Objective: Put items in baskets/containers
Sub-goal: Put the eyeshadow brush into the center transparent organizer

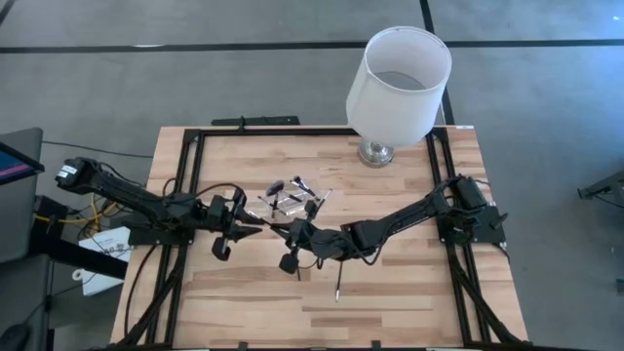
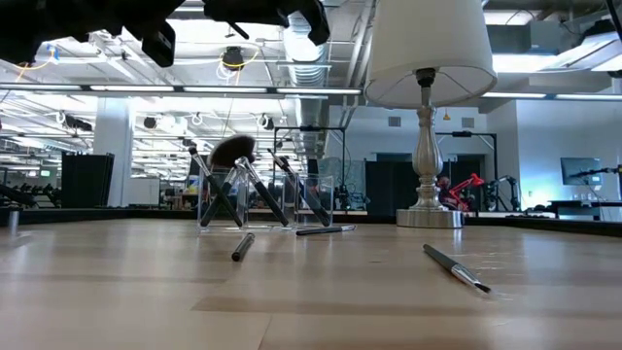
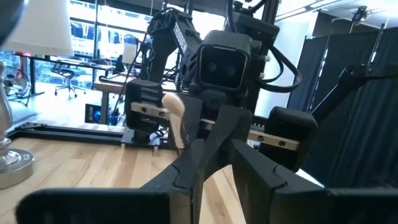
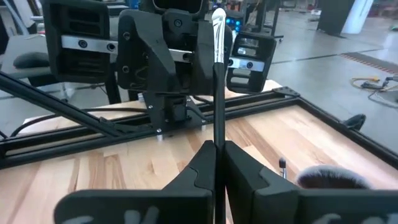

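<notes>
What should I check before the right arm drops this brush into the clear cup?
1. Grip on held brush: ok, right gripper is shut on it.
2. Held brush above clear cup: not ok, the gripper sits beside the cup.
3. Cup standing upright: ok.
4. Left gripper out of the path: cannot tell.
5. All brushes collected: not ok, a loose brush lies on the table.

Bright, even overhead light; ceiling glare in low view; blurred foreground tabletop (image 2: 311, 301).

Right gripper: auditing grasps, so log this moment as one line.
right gripper: shut on makeup brush | left gripper: part open, facing it | clear cup: holds brushes | loose brush: on table
</notes>
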